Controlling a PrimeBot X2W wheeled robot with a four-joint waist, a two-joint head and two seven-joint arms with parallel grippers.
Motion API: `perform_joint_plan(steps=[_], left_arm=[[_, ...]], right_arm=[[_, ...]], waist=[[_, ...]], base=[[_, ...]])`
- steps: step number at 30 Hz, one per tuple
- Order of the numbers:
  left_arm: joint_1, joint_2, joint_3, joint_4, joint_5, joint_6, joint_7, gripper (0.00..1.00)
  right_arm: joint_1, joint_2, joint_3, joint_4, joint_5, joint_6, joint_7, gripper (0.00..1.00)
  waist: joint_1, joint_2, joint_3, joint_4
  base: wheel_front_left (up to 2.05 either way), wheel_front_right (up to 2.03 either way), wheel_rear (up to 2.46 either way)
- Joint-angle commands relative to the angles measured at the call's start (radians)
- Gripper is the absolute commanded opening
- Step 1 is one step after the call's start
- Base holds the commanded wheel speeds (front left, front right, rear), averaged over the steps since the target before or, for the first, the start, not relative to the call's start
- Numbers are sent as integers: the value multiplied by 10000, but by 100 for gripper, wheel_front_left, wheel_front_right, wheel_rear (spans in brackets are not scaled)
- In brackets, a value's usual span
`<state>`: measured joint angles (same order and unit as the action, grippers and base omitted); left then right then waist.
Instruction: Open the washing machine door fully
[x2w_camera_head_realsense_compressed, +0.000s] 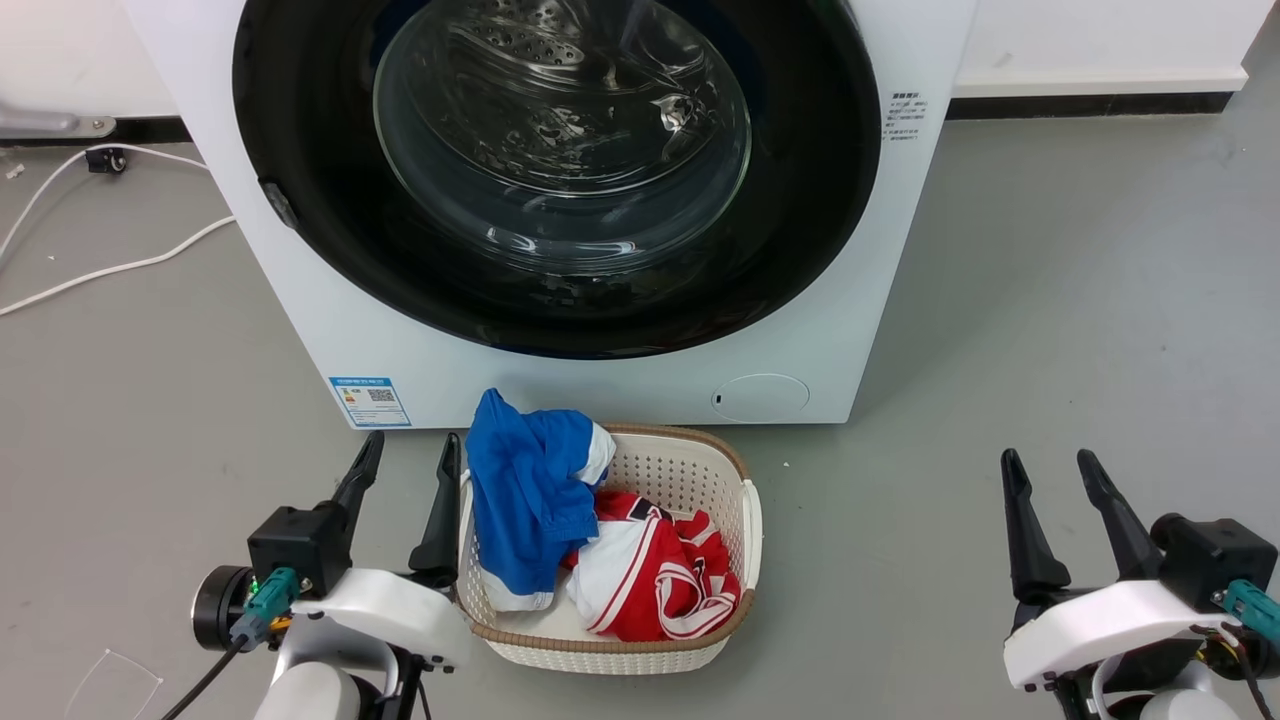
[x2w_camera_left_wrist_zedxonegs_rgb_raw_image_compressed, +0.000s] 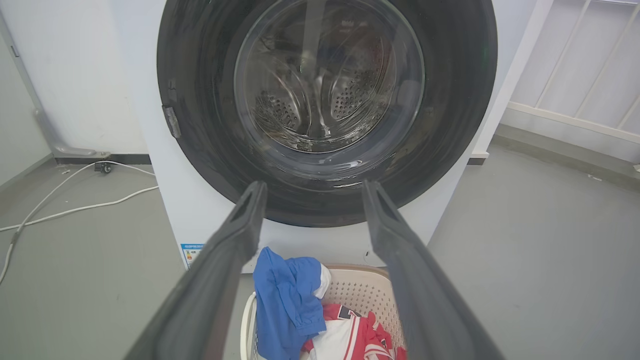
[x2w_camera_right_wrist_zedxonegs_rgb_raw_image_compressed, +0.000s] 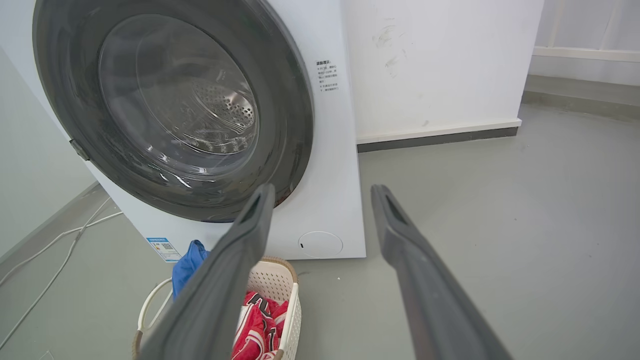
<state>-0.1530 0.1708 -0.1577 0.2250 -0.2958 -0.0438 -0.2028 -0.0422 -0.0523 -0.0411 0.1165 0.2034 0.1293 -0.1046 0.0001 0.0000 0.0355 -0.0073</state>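
Note:
The white washing machine (x2w_camera_head_realsense_compressed: 640, 385) stands straight ahead, its round washing machine door (x2w_camera_head_realsense_compressed: 300, 150) with glossy black rim and bulging glass window lying flat against the front, closed. A small latch tab sits on the rim's left side (x2w_camera_left_wrist_zedxonegs_rgb_raw_image_compressed: 172, 121). My left gripper (x2w_camera_head_realsense_compressed: 410, 455) is open low at the left, beside the basket and well short of the door. My right gripper (x2w_camera_head_realsense_compressed: 1050, 470) is open low at the right above bare floor. The door (x2w_camera_right_wrist_zedxonegs_rgb_raw_image_compressed: 295, 125) also appears in the right wrist view, far beyond my fingers (x2w_camera_right_wrist_zedxonegs_rgb_raw_image_compressed: 240, 260).
A white laundry basket (x2w_camera_head_realsense_compressed: 745, 520) with blue and red-white clothes sits on the grey floor right before the washer. White cables (x2w_camera_head_realsense_compressed: 120, 265) trail on the floor at the left. A white wall with dark skirting (x2w_camera_head_realsense_compressed: 1090, 100) runs behind.

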Motion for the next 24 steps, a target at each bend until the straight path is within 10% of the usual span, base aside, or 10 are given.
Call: perform_joint_plan(steps=[1,24], left_arm=[[-203,1,-14,10,189,-48,-86,100],[-293,-297,248,766,1486,-434,-566,100]], right_arm=[[-9,14,20,-95,-217,18,-76,100],[123,32,71,120,-1370,12,-510,100]], waist=[[0,0,-2,-4],[-1,0,-21,-38]], base=[[0,0,0],[0,0,0]])
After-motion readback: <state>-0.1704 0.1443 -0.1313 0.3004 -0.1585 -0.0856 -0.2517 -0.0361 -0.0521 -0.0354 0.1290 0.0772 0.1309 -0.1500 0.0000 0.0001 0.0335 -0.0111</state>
